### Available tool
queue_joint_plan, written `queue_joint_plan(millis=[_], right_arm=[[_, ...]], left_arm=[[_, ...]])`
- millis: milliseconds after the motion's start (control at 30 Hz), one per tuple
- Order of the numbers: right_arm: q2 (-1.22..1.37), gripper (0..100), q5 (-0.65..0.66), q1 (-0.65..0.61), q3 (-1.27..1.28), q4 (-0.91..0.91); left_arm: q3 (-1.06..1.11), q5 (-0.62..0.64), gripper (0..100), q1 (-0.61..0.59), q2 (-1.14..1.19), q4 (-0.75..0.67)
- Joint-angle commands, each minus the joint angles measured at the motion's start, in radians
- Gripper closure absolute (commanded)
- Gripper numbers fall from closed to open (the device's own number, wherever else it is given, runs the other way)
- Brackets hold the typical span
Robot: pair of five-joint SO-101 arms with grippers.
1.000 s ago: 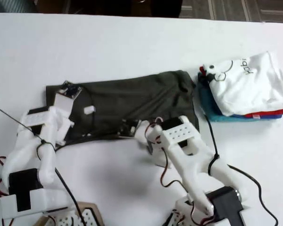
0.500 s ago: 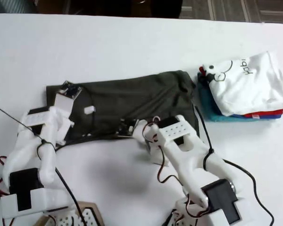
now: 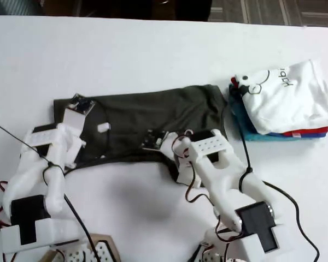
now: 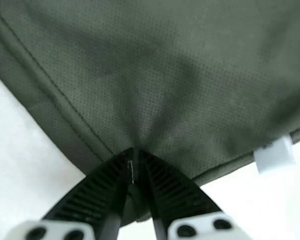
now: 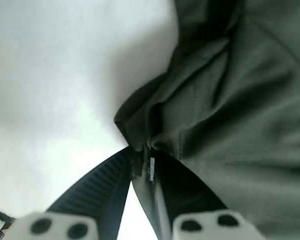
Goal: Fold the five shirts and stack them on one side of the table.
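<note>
At the left, the left claw (image 4: 131, 160) is clamped together on the dark olive shirt (image 3: 153, 117) close to its left end. The cloth puckers into the closed tips just inside a stitched hem. A small white tag (image 4: 274, 154) sticks out from the hem nearby.

The shirt lies across the middle of the white worktop (image 3: 126, 49), spread long from left to right and already narrowed into a band. Its near edge is wavy. The fabric is a fine, matte knit with a tiny dotted texture and plain seams.

It will likely handle as light, limp and floppy, sagging between two holds and creasing wherever it is dragged. The hems and corners look like the best places to pinch, since the doubled cloth there gives more to bite on.

Further right, the right claw (image 5: 142, 155) is shut on a bunched fold of the near edge, with several layers gathered at the tips.

At the far right, just beside the shirt's end, sits the stack of folded shirts (image 3: 284, 98), white on top over red, blue and teal.
</note>
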Motion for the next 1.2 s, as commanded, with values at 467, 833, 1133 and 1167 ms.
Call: queue_joint_plan(millis=[467,833,1133,1167], right_arm=[[-0.271,97.9,0.011,0.030,-0.029,0.033],[0.012,97.9,0.061,0.047,-0.473,0.074],[0.464,97.9,0.155,0.113,-1.040,0.263],[0.510,97.9,0.157,0.117,-1.100,0.275]], left_arm=[[0.001,0.000,97,0.014,-0.021,-0.015],[0.001,0.000,97,0.014,-0.021,-0.015],[0.001,0.002,97,0.014,-0.021,-0.015],[0.001,0.002,97,0.014,-0.021,-0.015]])
